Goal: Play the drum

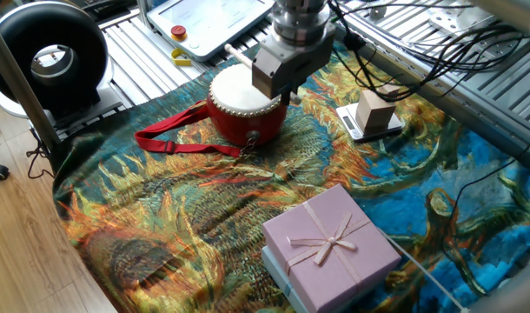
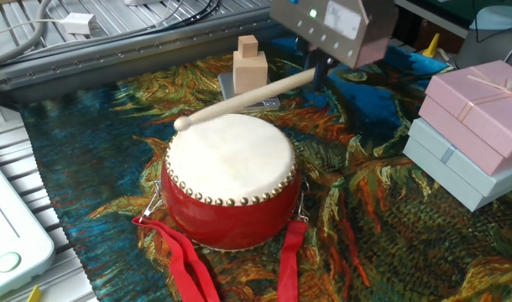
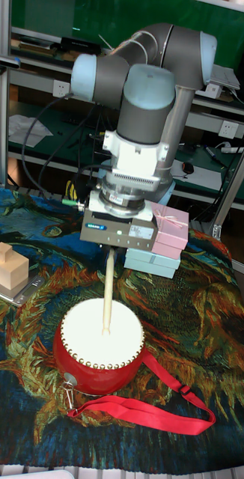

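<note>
On the patterned cloth over the surface [image 2: 88, 151] sits the drum [image 2: 231, 180], red strap [image 1: 174, 139] trailing. Above it the pincer [image 2: 316, 65] is clamped on a wooden stick [image 2: 243, 99], raised, tip clear of the skin. Judging: mid-stroke, lifted; a downward strike on the skin is left. Pink gift box [image 1: 330, 243] well apart.

Arm [image 3: 148, 71]: grey rounded joint housings, silver tube links, ribbed silver wrist flange. Black cables run along it. Gripper [image 3: 111, 251] body is a boxy silver-grey block with a small blue label, printed text and a green light.
</note>
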Tool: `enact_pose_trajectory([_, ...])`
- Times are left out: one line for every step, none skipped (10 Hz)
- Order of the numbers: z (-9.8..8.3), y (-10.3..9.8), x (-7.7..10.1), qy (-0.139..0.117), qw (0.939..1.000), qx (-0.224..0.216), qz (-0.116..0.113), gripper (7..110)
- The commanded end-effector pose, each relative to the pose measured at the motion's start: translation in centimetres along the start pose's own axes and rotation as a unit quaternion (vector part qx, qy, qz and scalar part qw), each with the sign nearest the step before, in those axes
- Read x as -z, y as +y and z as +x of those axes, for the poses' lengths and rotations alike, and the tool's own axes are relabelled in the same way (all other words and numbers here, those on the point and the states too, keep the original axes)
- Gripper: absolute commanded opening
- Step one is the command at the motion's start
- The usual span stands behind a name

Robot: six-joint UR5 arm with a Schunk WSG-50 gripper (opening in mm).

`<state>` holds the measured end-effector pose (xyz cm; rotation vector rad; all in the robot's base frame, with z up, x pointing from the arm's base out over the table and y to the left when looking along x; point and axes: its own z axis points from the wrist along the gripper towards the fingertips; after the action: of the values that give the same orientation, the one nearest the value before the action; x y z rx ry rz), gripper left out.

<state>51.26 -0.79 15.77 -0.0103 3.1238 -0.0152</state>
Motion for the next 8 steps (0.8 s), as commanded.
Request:
enact_pose_trajectory([0.9,0.2,1.7,0.003,1.0000,-0.005,-0.005,7])
enact_pose_trajectory([1.2,0.3,1.9,0.003,1.0000,-0.006,-0.005,7])
enact_pose_trajectory([1.6,0.3,2.2,0.005,0.9999,-0.008,-0.006,7])
enact_pose_trajectory([1.7,0.3,2.3,0.007,0.9999,-0.007,-0.008,7])
enact_pose_trajectory([1.9,0.5,2.4,0.007,0.9999,-0.008,-0.011,7])
enact_pose_trajectory([2.0,0.6,2.4,0.007,0.9999,-0.008,-0.013,7])
enact_pose_trajectory([2.1,0.7,2.5,0.008,0.9998,-0.009,-0.014,7])
enact_pose_trajectory([2.1,0.9,2.3,0.010,0.9998,-0.008,-0.016,7])
